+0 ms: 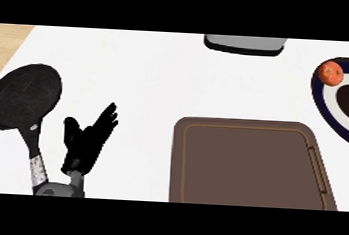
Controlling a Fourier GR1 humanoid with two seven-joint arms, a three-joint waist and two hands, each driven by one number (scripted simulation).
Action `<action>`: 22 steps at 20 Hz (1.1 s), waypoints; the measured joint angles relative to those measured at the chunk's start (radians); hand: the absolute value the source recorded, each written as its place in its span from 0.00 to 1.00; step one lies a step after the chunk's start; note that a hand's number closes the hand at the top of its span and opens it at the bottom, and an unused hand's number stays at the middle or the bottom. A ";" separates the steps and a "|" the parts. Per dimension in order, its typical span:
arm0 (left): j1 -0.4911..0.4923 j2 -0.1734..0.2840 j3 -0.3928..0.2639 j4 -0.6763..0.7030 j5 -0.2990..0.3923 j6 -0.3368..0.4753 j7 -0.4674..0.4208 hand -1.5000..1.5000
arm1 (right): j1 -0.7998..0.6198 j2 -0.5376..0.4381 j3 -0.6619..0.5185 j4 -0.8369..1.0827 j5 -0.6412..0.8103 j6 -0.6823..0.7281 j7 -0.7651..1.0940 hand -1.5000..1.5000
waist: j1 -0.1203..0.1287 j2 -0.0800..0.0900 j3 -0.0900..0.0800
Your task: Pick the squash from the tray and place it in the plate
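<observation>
White counter (157, 78), squash (331, 72) on plate (326, 105), far from left hand (88, 137)

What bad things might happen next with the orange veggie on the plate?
The squash sits at the very rim of the plate, not in the middle, so it might roll off onto the counter. The plate itself runs past the view's right edge, so a nudge there would be hard to notice. The left hand rests open right beside the frying pan; moving sideways, it may bump the handle. The brown tray holds nothing visible.
</observation>
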 measured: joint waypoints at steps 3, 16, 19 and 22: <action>0.001 0.002 0.004 -0.004 0.003 -0.001 0.000 0.50 | 0.006 -0.020 -0.033 0.022 -0.034 0.040 0.023 0.00 | -0.004 0.000 0.000; 0.028 0.000 0.021 -0.004 0.006 0.011 -0.018 0.50 | 0.128 -0.118 -0.025 -0.024 -0.055 0.273 0.132 0.00 | -0.042 -0.006 0.005; 0.033 0.004 0.030 -0.003 0.012 0.010 -0.019 0.50 | 0.170 -0.125 -0.008 -0.058 -0.048 0.282 0.127 0.00 | -0.050 -0.009 0.006; 0.039 0.003 0.030 0.000 0.011 0.010 -0.022 0.50 | 0.208 -0.131 0.009 -0.091 -0.041 0.279 0.117 0.00 | -0.056 -0.010 0.007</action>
